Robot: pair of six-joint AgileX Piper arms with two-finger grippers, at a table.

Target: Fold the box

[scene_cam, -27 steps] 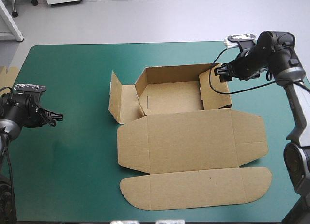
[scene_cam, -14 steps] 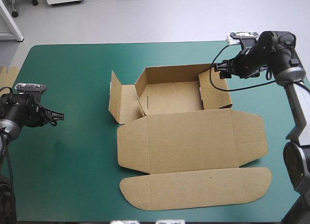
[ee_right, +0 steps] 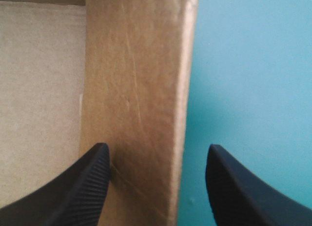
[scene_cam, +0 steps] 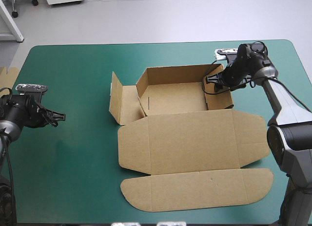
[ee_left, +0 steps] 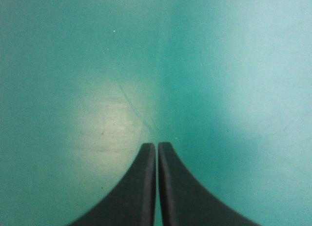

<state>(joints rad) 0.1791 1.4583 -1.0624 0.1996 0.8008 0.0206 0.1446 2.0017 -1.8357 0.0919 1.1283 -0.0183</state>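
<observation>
At the right wall (ee_right: 139, 89) of the brown box (scene_cam: 170, 96), which sits mid-worktop (scene_cam: 78, 74) with its lid (scene_cam: 195, 143) flat, your right gripper (ee_right: 153, 153) has moved in, fingers (ee_right: 83, 182) wide astride that wall, likely to tuck it, while your left gripper (ee_left: 157, 145) idles, fingers pressed together.

Brown box (scene_cam: 190, 138), walls raised, lid flat

One brown box (scene_cam: 190, 138), two grippers (scene_cam: 60, 117) (scene_cam: 209, 81), one board edge (scene_cam: 7, 73), one teal-green table (scene_cam: 73, 79)
</observation>
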